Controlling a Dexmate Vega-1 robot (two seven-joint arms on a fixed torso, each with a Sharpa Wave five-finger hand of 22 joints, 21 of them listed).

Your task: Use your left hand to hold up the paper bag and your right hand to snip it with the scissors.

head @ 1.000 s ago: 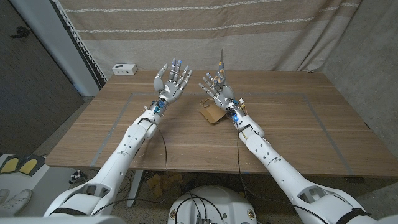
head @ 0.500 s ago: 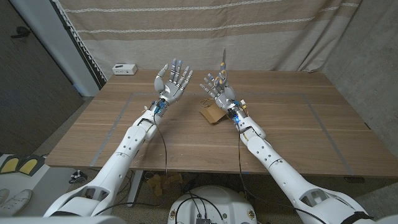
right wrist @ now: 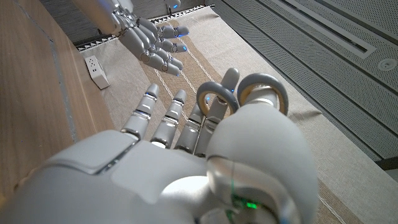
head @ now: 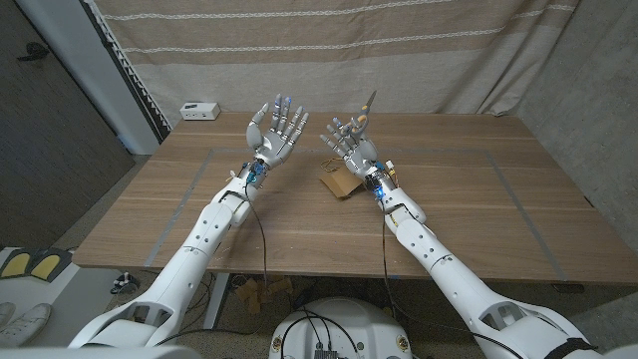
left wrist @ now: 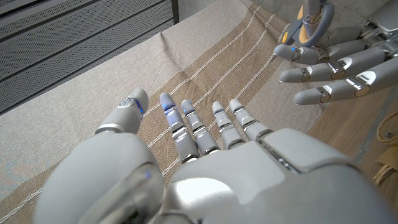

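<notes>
While the right robot hand is raised above the desk with its fingers reaching up, it holds the scissors: the right wrist view shows the handle loops threaded over its thumb and a finger, and the head view shows the blades tilting up and away from the fingertips. Whether the blades are parted cannot be told. Just beside it, the left robot hand is lifted as well, fingers spread and holding nothing, palm turned up toward the head camera; the two are near but apart. Below and slightly behind the right wrist, the paper bag lies crumpled on the desk, touched by neither hand. Farther out, a small white box sits at the desk's far left corner, against the striped curtain.

By the look of it, the scissors are in hand but the bag is not yet picked up, so the holding step is the one pending. The next move calls for the left robot hand to come down across to the bag, pinch an edge and lift it clear, with enough paper free for the blades to reach
</notes>
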